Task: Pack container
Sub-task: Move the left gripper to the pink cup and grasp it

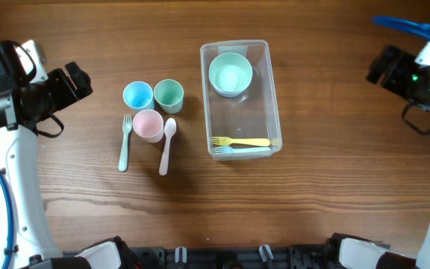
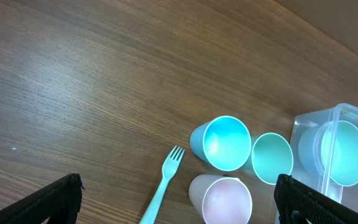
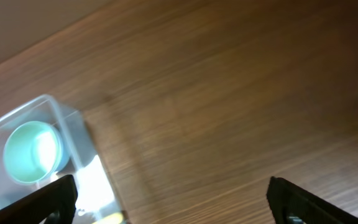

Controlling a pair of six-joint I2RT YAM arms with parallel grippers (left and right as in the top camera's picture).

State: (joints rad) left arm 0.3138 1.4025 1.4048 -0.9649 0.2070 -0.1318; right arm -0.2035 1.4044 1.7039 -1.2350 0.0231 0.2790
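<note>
Overhead: left gripper (image 2: 176, 186) and right gripper (image 3: 171, 183) are both wide open, at opposite ends of the surface (image 1: 334, 112). Container (image 1: 246, 118) sits between them, well apart from each. Inside it, a green bowl (image 1: 231, 73) is at the far end; a yellow fork (image 1: 241, 141) and a pale blue utensil (image 1: 245, 150) lie touching along the near wall. In the way on the left gripper's side is a cup cluster between it and the container: blue cup (image 1: 137, 95), green cup (image 1: 169, 94) just beside the container wall, and pink cup (image 1: 148, 124). All three stand upright and close together. Green fork (image 1: 125, 143) lies nearest the left gripper; pink spoon (image 1: 167, 146) lies beyond the pink cup. From the right gripper, the container is ahead and off to one side, bowl end visible.
</note>
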